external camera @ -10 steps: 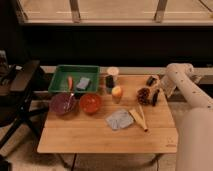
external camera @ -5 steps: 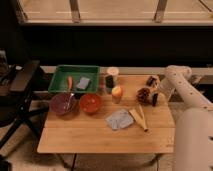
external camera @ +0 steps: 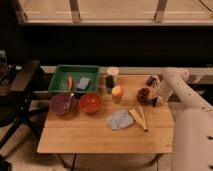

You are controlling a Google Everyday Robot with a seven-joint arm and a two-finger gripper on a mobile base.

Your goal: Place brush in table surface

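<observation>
The table surface [external camera: 95, 135] is a light bamboo-wood top with plank grain. My white arm comes in from the right and bends down over the table's right edge. My gripper [external camera: 156, 96] hangs low over the wood, just right of a reddish-brown knobbly clump [external camera: 144, 94]. A small dark shape [external camera: 154, 101] at the gripper's tip looks like the brush, but I cannot tell whether it is held or touches the wood. Another small dark thing [external camera: 151, 80] sits behind it near the far right edge.
A green tray [external camera: 59, 85] stands at the back left. A purple bowl [external camera: 62, 103] and a red bowl [external camera: 90, 103] stand in front of it. A cup [external camera: 112, 72], a yellow piece [external camera: 117, 91], a grey cloth [external camera: 119, 119] and pale sticks [external camera: 139, 117] are mid-table. A black chair [external camera: 20, 85] stands left.
The arm has shifted slightly and the gripper has stayed low beside the reddish-brown clump. Nothing else on the table has moved.
</observation>
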